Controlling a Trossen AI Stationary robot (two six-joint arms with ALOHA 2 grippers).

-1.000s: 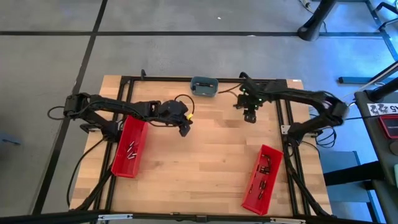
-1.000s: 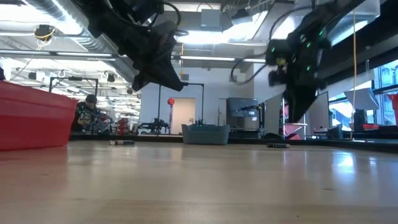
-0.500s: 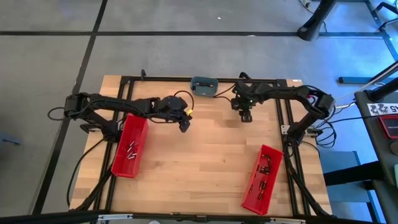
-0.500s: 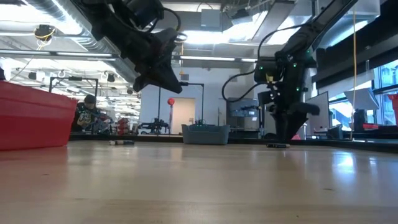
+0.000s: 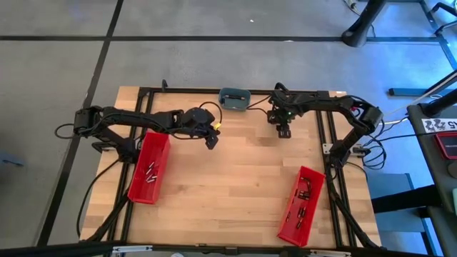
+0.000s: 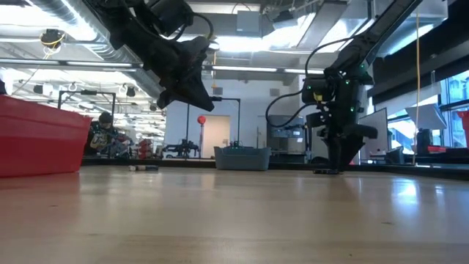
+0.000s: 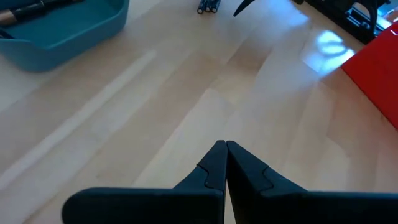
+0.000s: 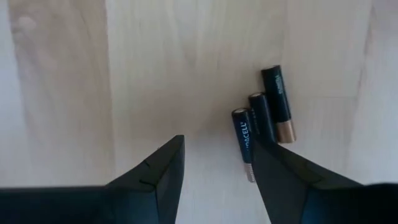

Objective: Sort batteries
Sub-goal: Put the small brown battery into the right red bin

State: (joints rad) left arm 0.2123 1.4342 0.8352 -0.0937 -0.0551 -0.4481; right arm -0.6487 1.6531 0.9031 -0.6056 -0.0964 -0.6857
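Batteries point(image 8: 264, 124), three in a loose cluster, are seen lying on the wooden table point(image 5: 235, 178) just beside the right gripper point(image 8: 214, 168), whose fingers stand apart and empty; one finger point(image 8: 280, 168) is almost touching the nearest cell, at about one o'clock from the gap. For a clean pick, the jaws should be shifted toward that cell so that it alone is straddled, then lowered and closed across its width. More batteries are held in the red bins point(image 5: 148, 168), and others in the grey-blue dish point(image 5: 233, 98) at twelve o'clock. The left gripper point(image 7: 225, 163) is pressed together, holding nothing, at about ten o'clock.
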